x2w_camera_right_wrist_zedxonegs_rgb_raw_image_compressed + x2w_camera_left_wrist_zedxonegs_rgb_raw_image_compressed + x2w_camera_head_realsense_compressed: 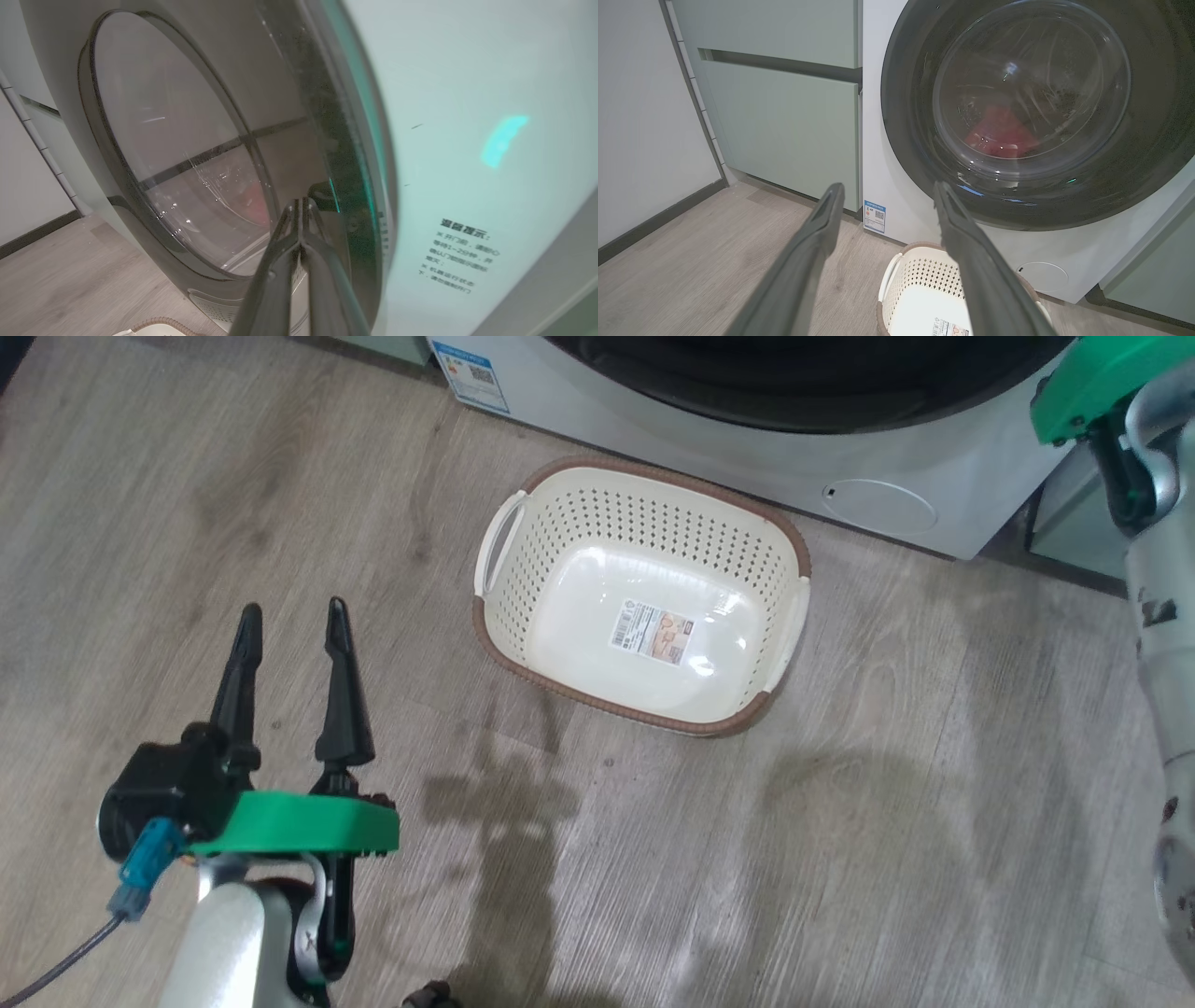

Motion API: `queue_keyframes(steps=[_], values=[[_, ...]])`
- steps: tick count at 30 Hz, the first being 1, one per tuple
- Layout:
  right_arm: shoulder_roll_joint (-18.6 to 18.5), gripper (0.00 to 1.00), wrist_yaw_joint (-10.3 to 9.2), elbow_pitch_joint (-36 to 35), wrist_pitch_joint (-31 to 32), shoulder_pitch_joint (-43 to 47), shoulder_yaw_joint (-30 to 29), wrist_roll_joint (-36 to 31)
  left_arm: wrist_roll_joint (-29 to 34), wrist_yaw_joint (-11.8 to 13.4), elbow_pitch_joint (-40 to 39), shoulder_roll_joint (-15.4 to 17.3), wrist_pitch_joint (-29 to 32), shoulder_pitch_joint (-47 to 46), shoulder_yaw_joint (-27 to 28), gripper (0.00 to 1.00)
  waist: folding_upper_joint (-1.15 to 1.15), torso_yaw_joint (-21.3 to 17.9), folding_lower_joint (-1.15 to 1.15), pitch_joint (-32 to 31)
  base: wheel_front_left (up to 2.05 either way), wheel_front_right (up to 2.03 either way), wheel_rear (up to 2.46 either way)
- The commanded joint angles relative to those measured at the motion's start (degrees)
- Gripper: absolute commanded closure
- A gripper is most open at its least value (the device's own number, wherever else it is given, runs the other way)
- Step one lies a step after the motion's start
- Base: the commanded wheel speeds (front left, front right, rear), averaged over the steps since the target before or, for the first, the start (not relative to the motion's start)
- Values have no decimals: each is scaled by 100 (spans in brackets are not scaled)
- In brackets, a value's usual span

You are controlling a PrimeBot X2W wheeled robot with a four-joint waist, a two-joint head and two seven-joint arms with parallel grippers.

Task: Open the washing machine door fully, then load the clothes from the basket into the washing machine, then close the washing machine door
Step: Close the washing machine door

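Note:
The washing machine point(887, 140) stands ahead with its door point(906, 116) lying flat against the front. Through the glass I see the red clothes point(1001, 135) inside the drum; they also show faintly as red clothes point(254, 205) in the right wrist view. The basket point(653, 476) sits on the floor before the machine with nothing in it but its label. My left gripper point(293, 607) hangs open over the floor left of the basket, holding nothing. My right gripper point(299, 201) is shut, empty, its tips close against the door's black rim point(336, 140) on the right side.
Pale green cabinets point(784, 116) stand left of the machine, and another cabinet point(1157, 261) on its right. A grey wall with a dark skirting point(654, 224) runs along the far left. My right forearm point(1158, 569) rises at the right edge. Wooden floor point(840, 859) lies around the basket.

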Motion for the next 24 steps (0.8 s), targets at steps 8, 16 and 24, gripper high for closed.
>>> queue_keyframes(steps=[8,16,24], values=[[115,100,-3,247,-275,-562,-190,-239,108,-72,-93,-10,-71,-250,268,0,0,1,-1,55,0,0,0],[465,100,-3,372,-556,-229,61,-166,210,-123,34,-22,-71,-161,320,0,0,-223,-1,-207,0,0,0],[708,0,-3,-54,-743,602,195,120,281,-161,115,3,-71,-71,382,0,0,-540,-1,-518,0,0,0]])
